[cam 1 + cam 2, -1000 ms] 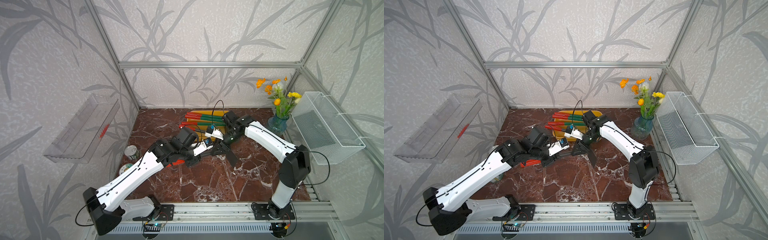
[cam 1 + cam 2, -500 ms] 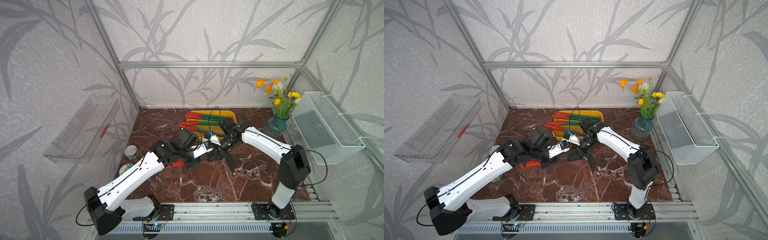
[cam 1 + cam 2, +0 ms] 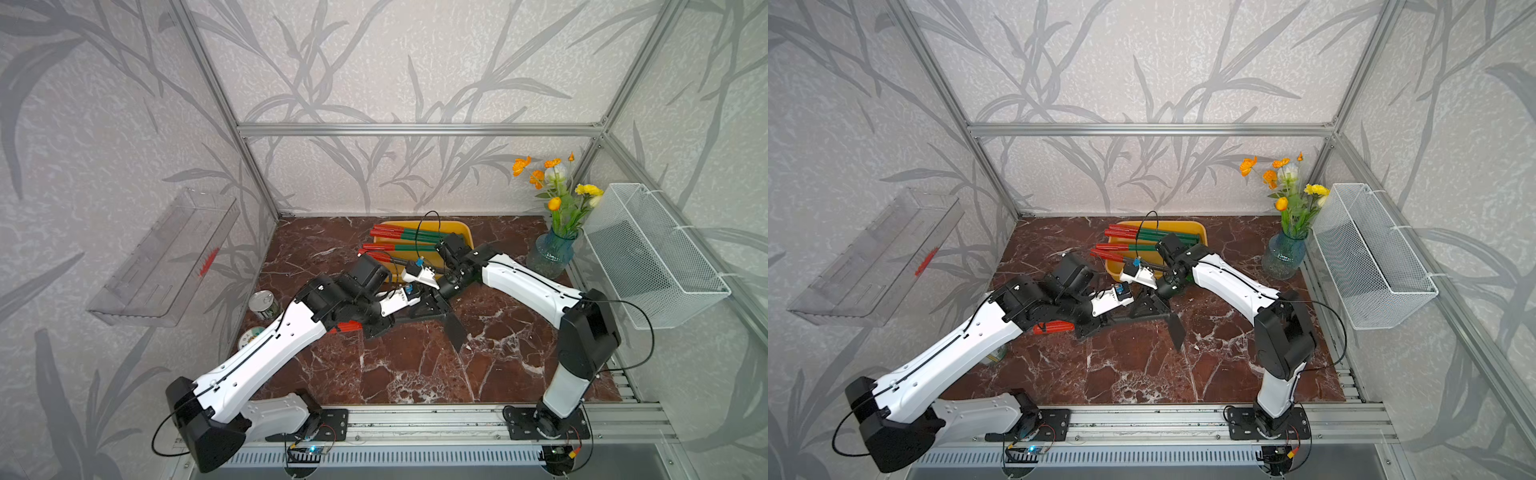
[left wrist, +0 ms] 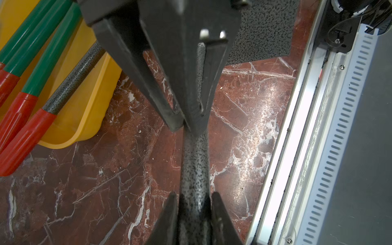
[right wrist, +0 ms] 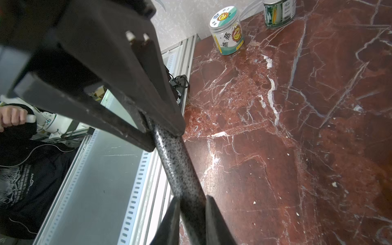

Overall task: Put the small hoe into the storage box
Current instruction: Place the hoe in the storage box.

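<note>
Gripping the small hoe (image 3: 424, 318) with both arms, high up in the middle of the frame in both top views, just below the storage box (image 3: 463, 232). Clamping the left jaws tight on its speckled shaft, at the bottom edge of the left wrist view, with the left arm (image 3: 270, 349) reaching in from the lower left. Clamping the right jaws shut on the same shaft a little further toward the blade (image 4: 265, 31), with the right arm (image 3: 528, 286) coming in from the right. Showing no gap between either pair and the metal in the wrist views. Leaving the red grip (image 3: 349, 327) sticking out beside the left wrist. Holding the hoe lifted clear of the marble surface (image 3: 395, 365).

Judging progress: pickup done, double grip made, placing not yet done. Lying wholly outside the yellow tub for now. Sharing that box, once in, with several green-shafted, red-gripped tools (image 3: 411, 236) already there, some overhanging its left rim. Left to do, by this reading: letting go with one pair of jaws, carrying the hoe up-frame over the rim, laying it in among or on those tools, opening. Nothing to do with the jar (image 5: 228, 31) and the tin (image 5: 279, 12) at the left, nor the vase of flowers (image 3: 550, 253) and wire basket (image 3: 656, 257) at the right, all well apart.
</note>
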You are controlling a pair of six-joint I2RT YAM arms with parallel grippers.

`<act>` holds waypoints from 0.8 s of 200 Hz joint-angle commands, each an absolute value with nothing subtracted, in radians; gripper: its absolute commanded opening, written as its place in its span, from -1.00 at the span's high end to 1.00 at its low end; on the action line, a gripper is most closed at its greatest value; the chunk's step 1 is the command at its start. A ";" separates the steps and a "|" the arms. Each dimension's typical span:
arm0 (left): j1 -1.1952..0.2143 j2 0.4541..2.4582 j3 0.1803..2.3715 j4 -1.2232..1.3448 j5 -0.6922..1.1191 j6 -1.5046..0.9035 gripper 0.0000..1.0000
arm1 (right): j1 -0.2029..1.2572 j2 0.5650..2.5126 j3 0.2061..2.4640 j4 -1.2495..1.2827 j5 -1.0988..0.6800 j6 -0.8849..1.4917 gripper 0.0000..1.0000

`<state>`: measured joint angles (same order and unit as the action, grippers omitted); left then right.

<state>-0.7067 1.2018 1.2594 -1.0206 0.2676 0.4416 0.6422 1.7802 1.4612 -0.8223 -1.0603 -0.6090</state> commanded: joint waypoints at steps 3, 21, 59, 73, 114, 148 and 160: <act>-0.672 1.159 1.339 -0.832 0.284 0.424 1.00 | 0.677 1.811 1.422 -0.861 -1.114 -0.578 0.45; -0.666 1.166 1.367 -0.833 0.299 0.429 1.00 | 0.689 1.826 1.414 -0.862 -1.104 -0.584 0.31; -0.663 1.191 1.419 -0.873 0.336 0.454 1.00 | 0.689 1.847 1.409 -0.841 -1.132 -0.610 0.14; -0.659 1.201 1.445 -0.893 0.339 0.466 1.00 | 0.693 1.859 1.408 -0.845 -1.147 -0.634 0.13; -0.649 1.215 1.509 -0.933 0.350 0.490 1.00 | 0.701 1.906 1.426 -0.885 -1.169 -0.673 0.30; -0.639 1.211 1.495 -0.918 0.348 0.489 1.00 | 0.699 1.887 1.438 -0.894 -1.168 -0.676 0.75; -0.635 1.215 1.493 -0.914 0.348 0.488 1.00 | 0.699 1.881 1.434 -0.889 -1.176 -0.675 0.84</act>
